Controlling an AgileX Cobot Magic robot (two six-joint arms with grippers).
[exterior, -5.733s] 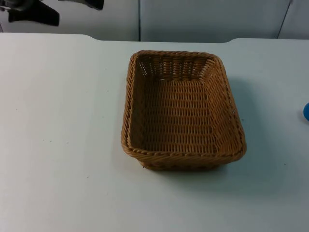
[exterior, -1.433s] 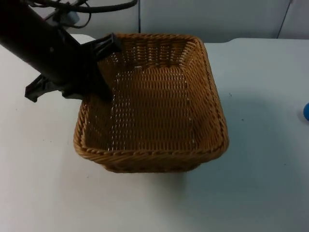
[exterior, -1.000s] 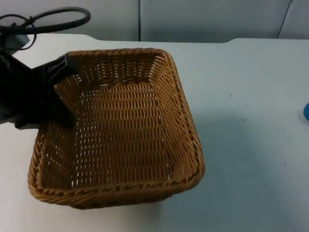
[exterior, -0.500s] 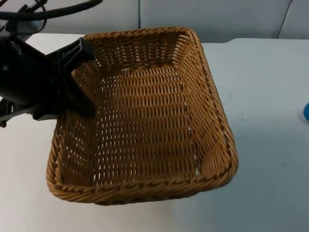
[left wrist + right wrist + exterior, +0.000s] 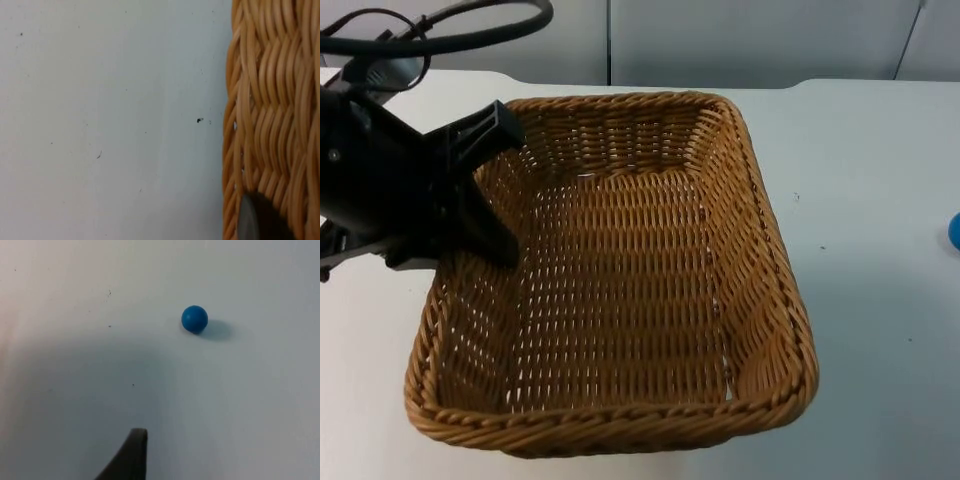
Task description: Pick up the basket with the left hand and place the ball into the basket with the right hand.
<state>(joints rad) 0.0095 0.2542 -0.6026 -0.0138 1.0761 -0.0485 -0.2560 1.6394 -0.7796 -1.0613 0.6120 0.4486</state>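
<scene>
Top view: left gripper clamped on the left wall of the basket, one finger inside, one outside; the basket looks lifted and tipped toward the camera, its near rim low. Woven tan wicker, rectangular, braided rim, open weave with gaps in the floor. The ball, blue, sits at the far right edge on the white surface, well apart from the basket. Risk: a one-sided hold on a springy wall could let the basket sag or twist, so a ball dropped in may roll to the low side or bounce out.

Left wrist view: wicker wall close up, rounded glossy strands, the dark fingertip pressed against the weave; smooth matte surface beside it with a few specks.

Right wrist view: small round ball resting on the surface with a soft shadow, away from the right gripper's fingertip. How far the right jaws are open, cannot tell. Smooth sphere on a slick surface: an off-centre pinch could squirt it away.
</scene>
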